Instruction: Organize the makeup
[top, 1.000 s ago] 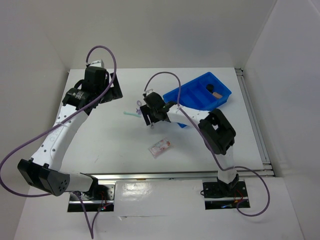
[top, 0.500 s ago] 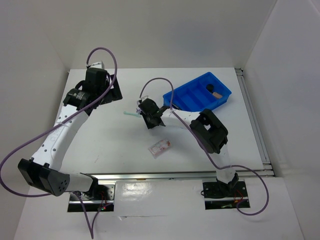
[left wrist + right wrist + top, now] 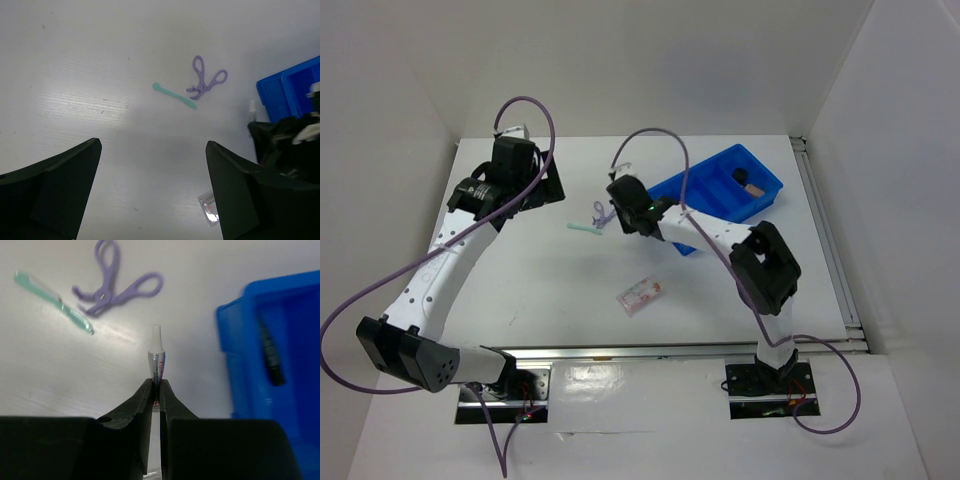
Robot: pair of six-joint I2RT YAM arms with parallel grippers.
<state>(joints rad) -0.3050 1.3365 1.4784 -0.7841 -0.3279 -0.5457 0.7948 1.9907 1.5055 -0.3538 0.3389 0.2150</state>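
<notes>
Pinching a small silver tube (image 3: 156, 361) by its lower end, the right gripper (image 3: 155, 388) hangs just left of the blue bin (image 3: 235, 355).
Its jaws are clenched on the tube, whose white tip points to 12 o'clock in the wrist view. The purple looped piece (image 3: 112, 287) lies at 11 o'clock with the mint-green stick (image 3: 55, 302) just beside it at 10, and a slim black tube (image 3: 270, 357) lies inside the bin at 3. From above, the clear pinkish packet (image 3: 640, 295) lies on the table (image 3: 520, 290) at 6 o'clock from that gripper. The left gripper (image 3: 152, 150) hovers, jaws released and empty. The bin's far compartment holds what may be a tan cylinder (image 3: 754, 187) and a black pot (image 3: 739, 177).
</notes>
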